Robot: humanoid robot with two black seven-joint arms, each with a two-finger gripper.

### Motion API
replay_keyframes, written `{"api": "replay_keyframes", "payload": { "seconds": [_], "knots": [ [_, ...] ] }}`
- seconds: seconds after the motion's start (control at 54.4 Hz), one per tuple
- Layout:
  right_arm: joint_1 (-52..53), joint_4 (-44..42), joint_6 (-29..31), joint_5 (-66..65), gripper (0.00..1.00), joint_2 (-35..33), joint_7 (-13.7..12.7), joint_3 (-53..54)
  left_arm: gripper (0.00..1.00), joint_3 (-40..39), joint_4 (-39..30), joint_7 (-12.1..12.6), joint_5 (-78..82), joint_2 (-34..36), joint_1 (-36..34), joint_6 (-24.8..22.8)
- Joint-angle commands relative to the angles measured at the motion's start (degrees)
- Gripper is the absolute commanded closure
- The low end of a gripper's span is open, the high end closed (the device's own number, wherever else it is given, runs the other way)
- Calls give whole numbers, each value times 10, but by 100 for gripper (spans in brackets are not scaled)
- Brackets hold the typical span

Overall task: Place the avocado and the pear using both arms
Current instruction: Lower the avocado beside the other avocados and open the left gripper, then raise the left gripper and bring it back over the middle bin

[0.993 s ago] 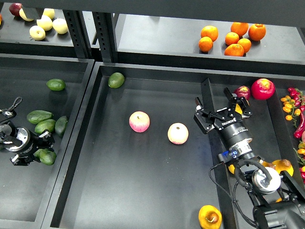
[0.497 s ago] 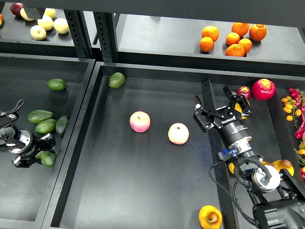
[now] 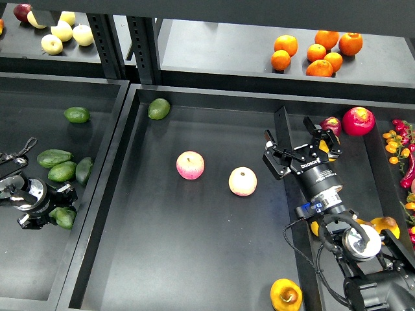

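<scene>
My left gripper (image 3: 53,208) is low in the left tray, its fingers closed around a dark green elongated avocado (image 3: 63,218). Three more dark avocados (image 3: 62,171) lie just above it. My right gripper (image 3: 300,148) is open over the right tray's divider wall, and a bit of yellow-orange fruit (image 3: 323,148) shows behind its right finger. A golden pear with a brown dimpled end (image 3: 285,295) lies at the front of the middle tray. A similar pear (image 3: 385,226) lies in the right tray beside my right arm.
Two pink-yellow apples (image 3: 190,165) (image 3: 242,181) lie in the middle tray (image 3: 162,259), and a rounder olive avocado (image 3: 158,108) is in its back left corner. Oranges (image 3: 316,52) and pale apples (image 3: 62,30) sit on the back shelf. Red fruit (image 3: 358,120) and peppers are at the right.
My left gripper has drifted slightly right and down, and the avocado has moved with it. My right gripper held still, open.
</scene>
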Motion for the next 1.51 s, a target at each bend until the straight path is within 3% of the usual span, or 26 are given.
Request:
{"api": "replay_keyframes", "payload": {
  "seconds": [0.0, 0.239, 0.754, 1.085, 1.232, 1.49],
  "knots": [
    [0, 0, 0, 0, 0, 0, 0, 0, 58, 0, 2, 0, 2, 0, 0, 0],
    [-1, 0, 2, 0, 0, 0, 0, 0, 47, -1, 3, 0, 25, 0, -1, 0],
    [0, -3, 2, 0, 0, 0, -1, -4, 34, -1, 2, 0, 25, -4, -6, 0],
    [-1, -3, 3, 0, 0, 0, 0, -2, 12, -4, -5, 0, 24, 3, -30, 0],
    [-2, -4, 3, 0, 0, 0, -1, -2, 3, -47, -3, 0, 21, 11, -55, 0],
    [-3, -4, 3, -1, 0, 0, -1, -5, 1, -217, 4, 0, 9, 25, -61, 0]
  ]
}}
